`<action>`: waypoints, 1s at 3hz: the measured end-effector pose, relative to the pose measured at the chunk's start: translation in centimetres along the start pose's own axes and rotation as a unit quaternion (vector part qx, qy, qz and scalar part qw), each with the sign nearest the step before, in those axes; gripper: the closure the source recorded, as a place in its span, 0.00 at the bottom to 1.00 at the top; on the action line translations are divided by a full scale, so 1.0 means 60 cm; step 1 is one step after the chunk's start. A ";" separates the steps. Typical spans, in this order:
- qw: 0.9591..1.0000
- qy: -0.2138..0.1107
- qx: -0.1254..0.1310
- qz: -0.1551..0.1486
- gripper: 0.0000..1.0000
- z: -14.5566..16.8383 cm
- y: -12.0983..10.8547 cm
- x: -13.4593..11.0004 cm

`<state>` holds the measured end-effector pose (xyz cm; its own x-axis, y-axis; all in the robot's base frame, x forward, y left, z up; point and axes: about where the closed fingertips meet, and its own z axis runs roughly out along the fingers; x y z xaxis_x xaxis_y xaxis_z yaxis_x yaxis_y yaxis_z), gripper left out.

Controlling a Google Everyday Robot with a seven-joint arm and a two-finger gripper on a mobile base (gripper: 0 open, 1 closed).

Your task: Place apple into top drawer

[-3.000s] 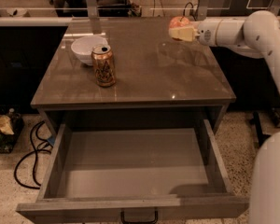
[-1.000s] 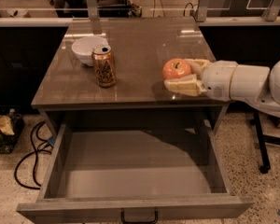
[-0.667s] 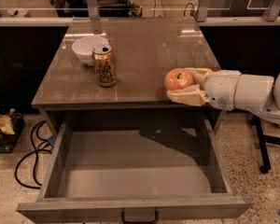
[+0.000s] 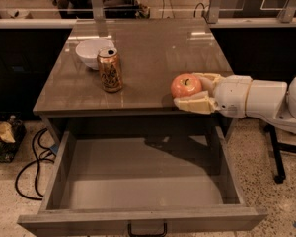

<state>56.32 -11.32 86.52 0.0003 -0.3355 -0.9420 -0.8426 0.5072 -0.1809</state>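
Note:
The apple is red-orange with a short stem and sits between the cream fingers of my gripper. The gripper is shut on it and comes in from the right on a white arm. It holds the apple over the table's front edge, right of centre, just above the back right of the top drawer. The drawer is pulled fully open below the tabletop. Its flat grey inside holds nothing, and a small dark handle is on its front panel.
A gold drink can stands on the brown tabletop left of centre, with a white bowl just behind it. Black cables lie on the floor at the left. A dark stand base is on the right.
The gripper has carried the apple from the table's far right corner toward the front edge and lower, now reaching over the open drawer's back right part. The can and bowl have not moved.

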 end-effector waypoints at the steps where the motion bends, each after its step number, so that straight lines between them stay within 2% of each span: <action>1: 1.000 -0.009 -0.028 -0.009 1.00 0.010 0.057 -0.005; 2: 0.998 0.003 -0.064 -0.014 1.00 0.013 0.120 0.034; 3: 0.996 0.025 -0.082 -0.013 1.00 0.001 0.155 0.100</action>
<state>48.53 -8.56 79.16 0.0006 -0.3886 -0.9214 -0.9196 0.3617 -0.1531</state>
